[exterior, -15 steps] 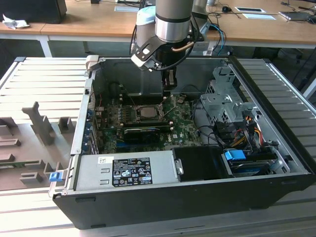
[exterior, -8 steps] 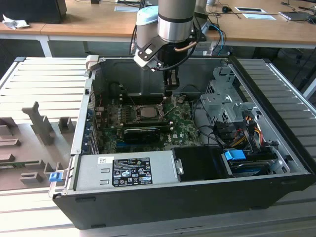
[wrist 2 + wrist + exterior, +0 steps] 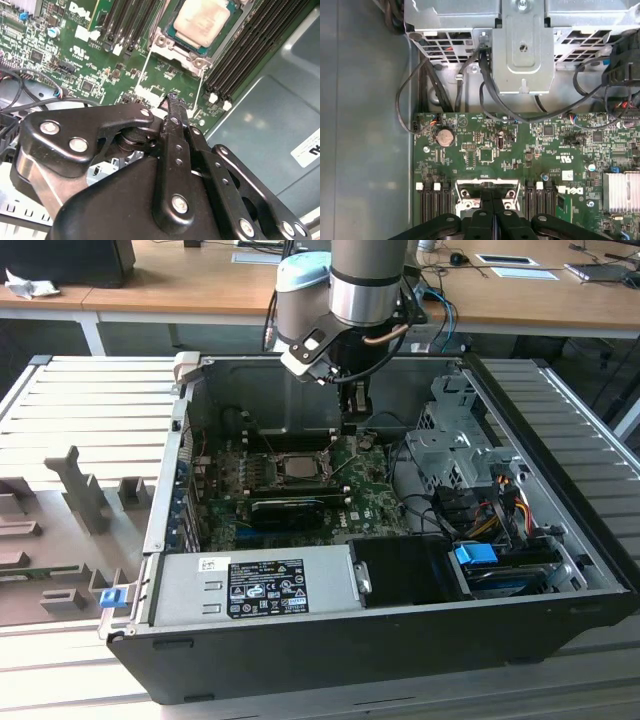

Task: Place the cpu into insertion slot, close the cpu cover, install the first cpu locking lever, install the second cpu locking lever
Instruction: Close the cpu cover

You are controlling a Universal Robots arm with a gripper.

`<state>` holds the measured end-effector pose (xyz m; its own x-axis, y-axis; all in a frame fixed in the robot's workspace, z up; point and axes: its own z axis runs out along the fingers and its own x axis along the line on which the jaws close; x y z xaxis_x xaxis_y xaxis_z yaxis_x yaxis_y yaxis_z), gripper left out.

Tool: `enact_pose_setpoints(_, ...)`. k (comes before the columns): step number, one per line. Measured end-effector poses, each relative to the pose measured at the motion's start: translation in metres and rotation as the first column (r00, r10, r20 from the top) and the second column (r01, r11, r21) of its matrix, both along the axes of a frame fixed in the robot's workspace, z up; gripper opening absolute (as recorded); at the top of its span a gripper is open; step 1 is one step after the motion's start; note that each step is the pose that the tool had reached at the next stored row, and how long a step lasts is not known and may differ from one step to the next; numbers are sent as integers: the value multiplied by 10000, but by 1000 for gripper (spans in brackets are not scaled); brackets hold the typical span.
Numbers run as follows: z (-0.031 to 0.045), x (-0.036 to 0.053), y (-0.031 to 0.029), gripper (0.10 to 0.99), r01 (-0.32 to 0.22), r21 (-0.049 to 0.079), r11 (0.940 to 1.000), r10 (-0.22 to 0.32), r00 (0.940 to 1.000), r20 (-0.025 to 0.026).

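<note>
I'm hovering the tool [image 3: 172, 100], pinched narrow on nothing visible, just off the insertion slot [image 3: 162, 42]; the cpu [image 3: 202, 20] is sitting straight beyond its tips.

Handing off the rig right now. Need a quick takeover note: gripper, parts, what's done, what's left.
Gripper: shut, nothing visibly held. Its tips are over the motherboard, just off the insertion slot, between the free ends of the two levers.
Cpu: seated in the insertion slot.
Cpu cover: looks lowered around the chip.
Levers: one locking lever and the other locking lever jut out from the slot as thin wires and appear unlatched.
Done: cpu placed; cover seemingly closed.
Left: both levers.
</note>
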<state>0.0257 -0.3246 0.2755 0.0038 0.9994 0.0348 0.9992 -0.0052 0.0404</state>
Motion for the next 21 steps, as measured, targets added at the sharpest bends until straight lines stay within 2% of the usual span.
enact_pose_setpoints(12,0,192,0,106,-90,0,10000,90,10000,0)
enact_pose_setpoints(21,0,413,0,106,-182,0,9998,182,9998,-3)
